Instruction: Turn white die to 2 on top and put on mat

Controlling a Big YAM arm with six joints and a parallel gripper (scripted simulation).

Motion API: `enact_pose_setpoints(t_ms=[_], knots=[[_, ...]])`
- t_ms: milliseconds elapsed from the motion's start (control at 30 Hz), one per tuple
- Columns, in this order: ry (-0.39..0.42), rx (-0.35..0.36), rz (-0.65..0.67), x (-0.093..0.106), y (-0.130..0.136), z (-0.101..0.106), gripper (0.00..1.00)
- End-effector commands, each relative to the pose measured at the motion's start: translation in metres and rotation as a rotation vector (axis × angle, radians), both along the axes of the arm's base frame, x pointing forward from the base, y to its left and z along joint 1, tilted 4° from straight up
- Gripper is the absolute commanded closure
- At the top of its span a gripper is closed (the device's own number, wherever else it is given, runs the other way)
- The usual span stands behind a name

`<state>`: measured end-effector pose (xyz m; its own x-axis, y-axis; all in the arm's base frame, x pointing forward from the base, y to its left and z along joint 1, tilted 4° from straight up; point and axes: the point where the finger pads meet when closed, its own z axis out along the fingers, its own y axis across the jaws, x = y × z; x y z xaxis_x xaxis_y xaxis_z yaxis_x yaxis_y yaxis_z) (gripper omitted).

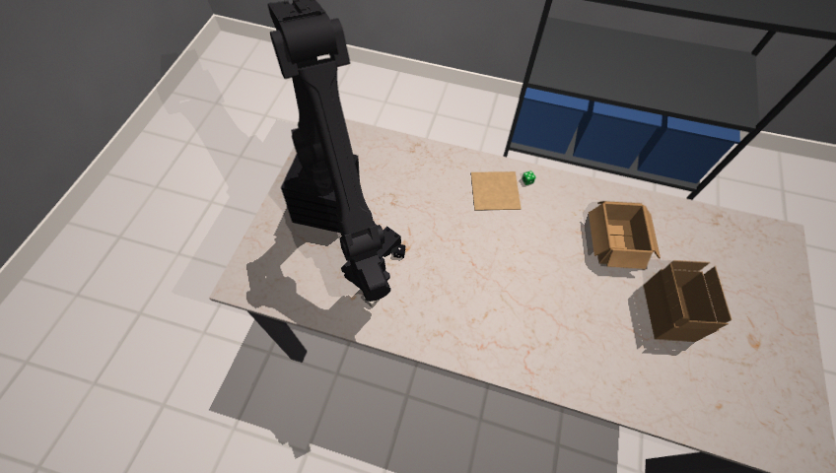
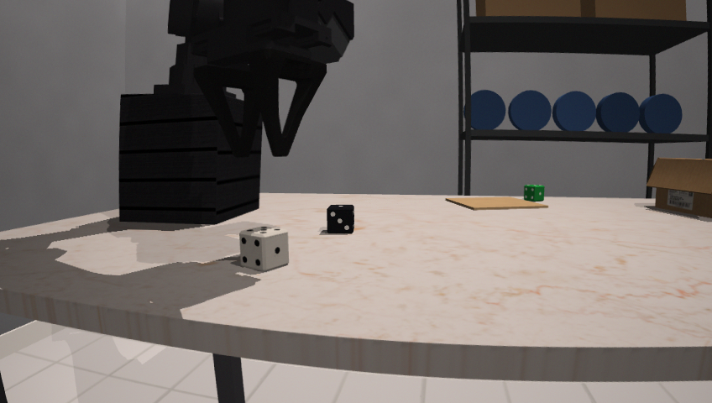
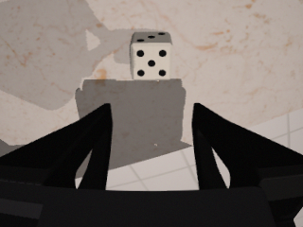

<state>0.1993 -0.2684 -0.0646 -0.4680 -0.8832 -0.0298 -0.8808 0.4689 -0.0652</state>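
Note:
The white die [image 2: 263, 248] [image 3: 151, 56] sits flat on the marble table [image 1: 527, 304] near its front left edge, with five on top; in the top view the arm hides it. My gripper [image 2: 260, 149] [image 3: 151, 113] [image 1: 375, 287] hangs above the die with its fingers partly apart, pointing down, and nothing is between them. The tan mat [image 1: 495, 190] [image 2: 492, 201] lies far off at the back of the table. A black die [image 1: 398, 251] [image 2: 340, 218] sits just behind the white one. A green die [image 1: 528, 177] [image 2: 533, 192] sits beside the mat's far corner.
Two open cardboard boxes [image 1: 621, 234] [image 1: 686, 300] stand on the right part of the table. A black shelf rack [image 1: 645, 88] [image 2: 574, 134] with blue bins stands behind the table. The arm's black base [image 2: 185, 159] stands at the back left. The table edge is close to the white die.

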Motion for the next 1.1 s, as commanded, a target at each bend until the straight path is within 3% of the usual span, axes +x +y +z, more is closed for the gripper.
enact_pose_setpoints(t_ms=[0,1067], knots=[[-0.001,-0.004,0.006,0.006,0.0,-0.005,0.55],[0.006,0.004,0.005,0.005,0.005,-0.045,0.55]])
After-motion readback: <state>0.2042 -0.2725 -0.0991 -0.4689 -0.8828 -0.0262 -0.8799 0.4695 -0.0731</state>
